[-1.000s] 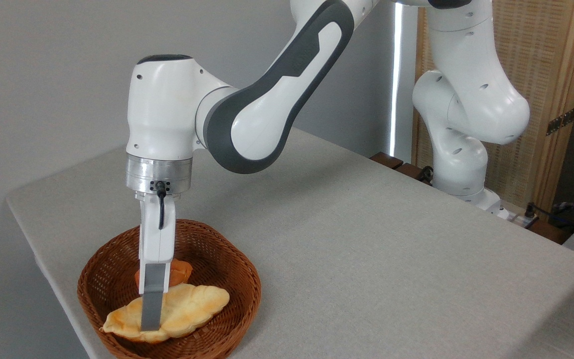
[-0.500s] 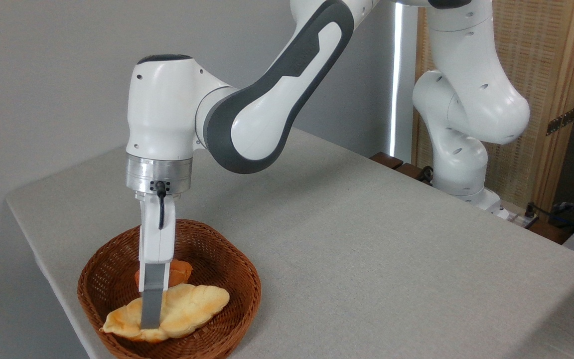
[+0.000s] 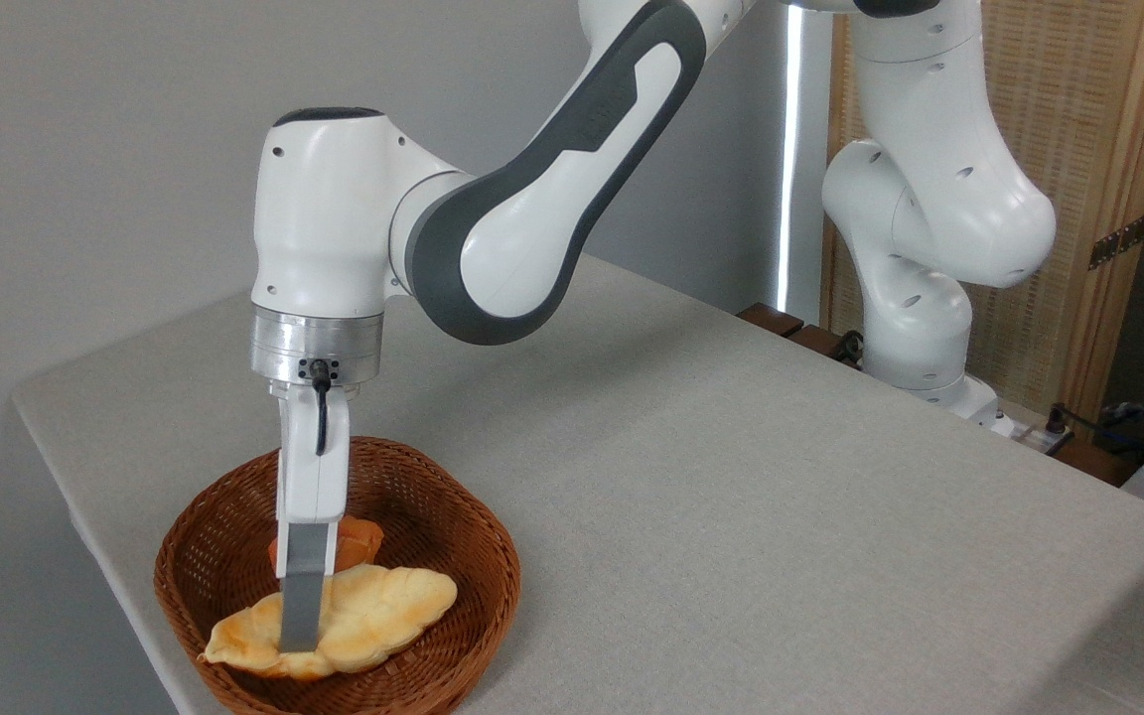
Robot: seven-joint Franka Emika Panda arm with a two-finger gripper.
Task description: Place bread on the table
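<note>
**Bread gripped at mid-length, not yet out of the basket**

Lying lengthwise across the front of the wicker basket [image 3: 234,556], the bread [image 3: 373,611] is a long, pale golden braided loaf with pointed ends. The gripper [image 3: 300,636] comes straight down on it about a third of the way from its left tip. Only the near grey finger [image 3: 302,596] shows, pressed against the loaf's front side; the far one is hidden, so I cannot tell the gap, though the jaws seem to be clamped across the loaf. I judge it light and probably soft or foam-like, so a firm squeeze could dent it, and a hold nearer the middle would keep it level. Counted: one loaf, one small orange bun [image 3: 358,541] behind it, one basket, one table [image 3: 731,497], one arm.
</note>
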